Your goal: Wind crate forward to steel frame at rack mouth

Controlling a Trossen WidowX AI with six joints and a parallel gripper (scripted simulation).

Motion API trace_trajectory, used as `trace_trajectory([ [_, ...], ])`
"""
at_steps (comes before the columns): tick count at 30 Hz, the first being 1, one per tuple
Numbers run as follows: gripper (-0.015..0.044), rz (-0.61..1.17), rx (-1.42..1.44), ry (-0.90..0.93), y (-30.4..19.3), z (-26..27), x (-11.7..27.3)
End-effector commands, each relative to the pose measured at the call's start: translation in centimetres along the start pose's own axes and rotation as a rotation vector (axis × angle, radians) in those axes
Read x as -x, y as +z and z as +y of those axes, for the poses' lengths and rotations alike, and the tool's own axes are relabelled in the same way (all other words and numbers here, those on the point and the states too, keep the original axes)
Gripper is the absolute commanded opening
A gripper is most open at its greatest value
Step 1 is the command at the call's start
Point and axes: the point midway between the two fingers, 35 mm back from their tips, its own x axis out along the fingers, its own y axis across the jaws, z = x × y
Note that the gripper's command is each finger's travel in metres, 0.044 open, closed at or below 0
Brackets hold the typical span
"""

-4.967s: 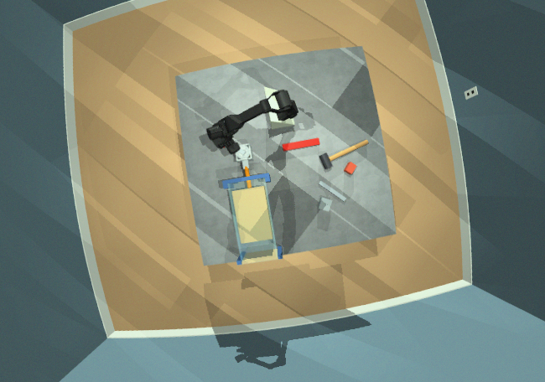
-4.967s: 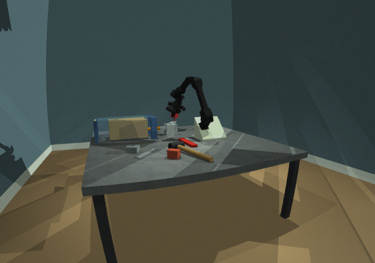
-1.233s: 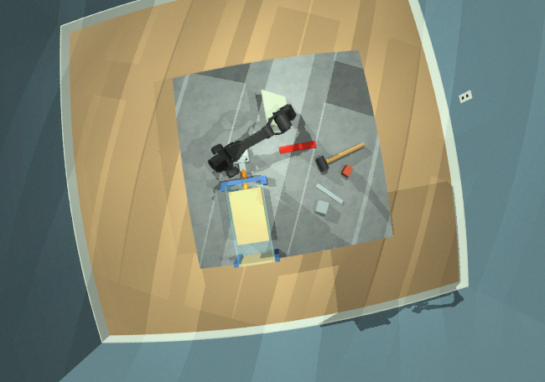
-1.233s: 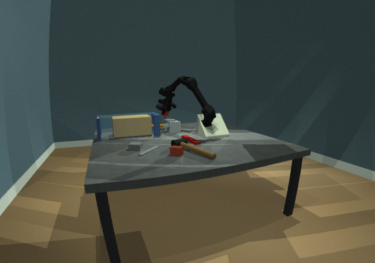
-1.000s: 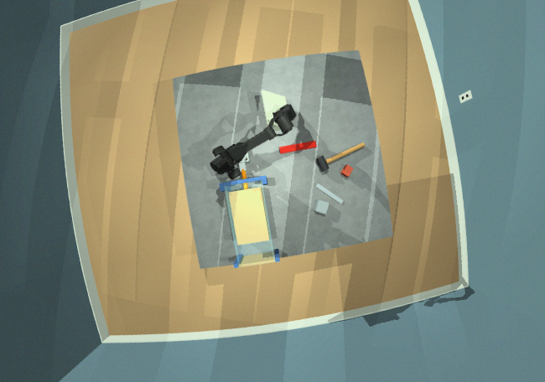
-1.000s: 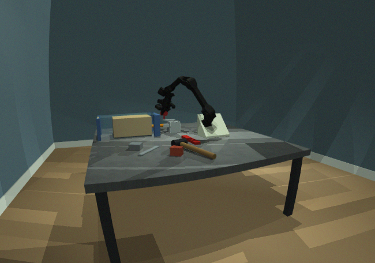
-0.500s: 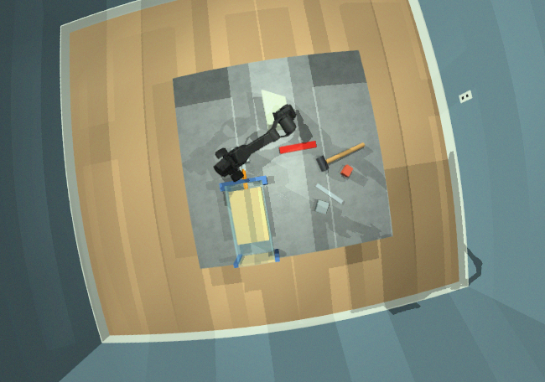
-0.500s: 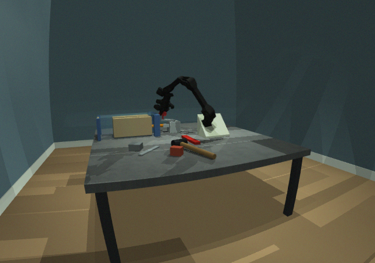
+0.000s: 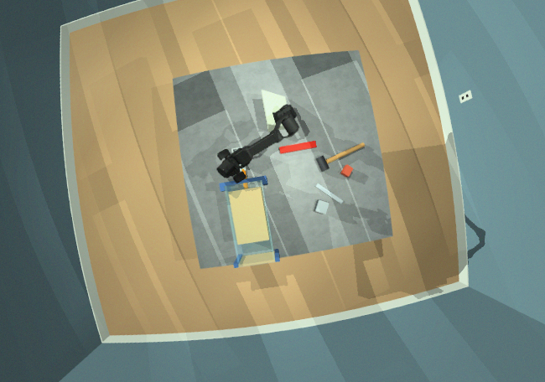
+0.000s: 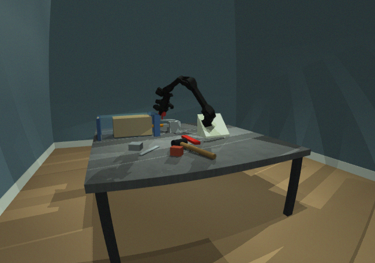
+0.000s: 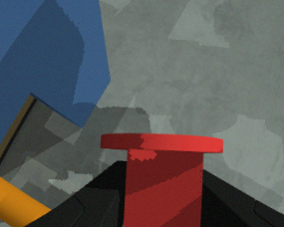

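The tan crate sits flat inside the clear-panelled cubby, close behind the blue steel frame at its mouth. I cannot tell whether they touch. An orange strap runs out through the mouth toward the grey winch, which my arm mostly hides in the top view. My gripper points down, shut on the red knob of the winch handle. The handle's grey arm reaches over the winch top; its key is hidden, apparently in the hole.
A red bar, a hammer, a red block, a grey block and a thin pale strip lie on the bench. A white wedge stands by the arm's base.
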Motion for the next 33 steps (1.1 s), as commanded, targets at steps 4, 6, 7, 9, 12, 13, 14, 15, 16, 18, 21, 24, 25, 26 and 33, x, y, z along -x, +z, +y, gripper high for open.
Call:
trace_trajectory([
  [4,0.0,0.031,0.008,0.032,-1.6,2.0,0.3],
  [6,0.0,0.031,0.008,0.032,-1.7,2.1,0.3],
  [7,0.0,0.031,0.008,0.032,-1.8,2.2,0.4],
  [9,0.0,0.032,0.008,0.032,-2.0,2.4,0.5],
  [12,0.0,0.032,0.008,0.033,-2.2,2.6,0.6],
  [13,0.0,0.032,0.008,0.033,-2.3,2.7,0.6],
  [14,0.0,0.032,0.008,0.033,-2.3,2.8,0.6],
  [15,0.0,0.032,0.008,0.033,-2.4,2.8,0.7],
  [16,0.0,0.032,0.008,0.033,-2.5,2.9,0.7],
  [18,0.0,0.032,0.008,0.033,-2.7,3.0,0.8],
  [21,0.0,0.033,0.008,0.033,-2.9,3.2,0.9],
  [24,0.0,0.033,0.008,0.033,-3.1,3.4,1.0],
  [25,0.0,0.033,0.008,0.033,-3.3,3.5,1.1],
  [26,0.0,0.033,0.008,0.033,-3.3,3.5,1.1],
  [33,0.0,0.034,0.008,0.033,-4.0,3.9,1.4],
])
